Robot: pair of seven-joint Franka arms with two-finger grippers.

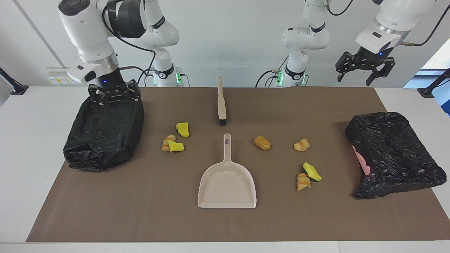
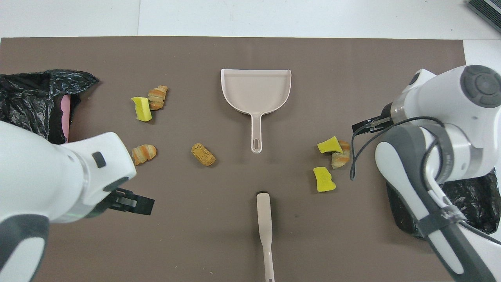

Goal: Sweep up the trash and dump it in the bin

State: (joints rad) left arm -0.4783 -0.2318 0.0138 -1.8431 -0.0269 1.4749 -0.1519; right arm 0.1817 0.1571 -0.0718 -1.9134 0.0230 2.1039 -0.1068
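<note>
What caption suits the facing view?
Brush, dustpan and scattered trash lie untouched between two black-bagged bins.

One camera sits high across the table from the robots and faces them, taking in both arm bases, the back wall and the whole brown mat from some way off. The other hangs high above the robots' own end and looks forward and steeply down, closer in, so the mat nearly fills its frame and the arms enter from the bottom. The two stand half a turn apart. Both share the mat with the dustpan, the brush and the two black-bagged bins
</note>
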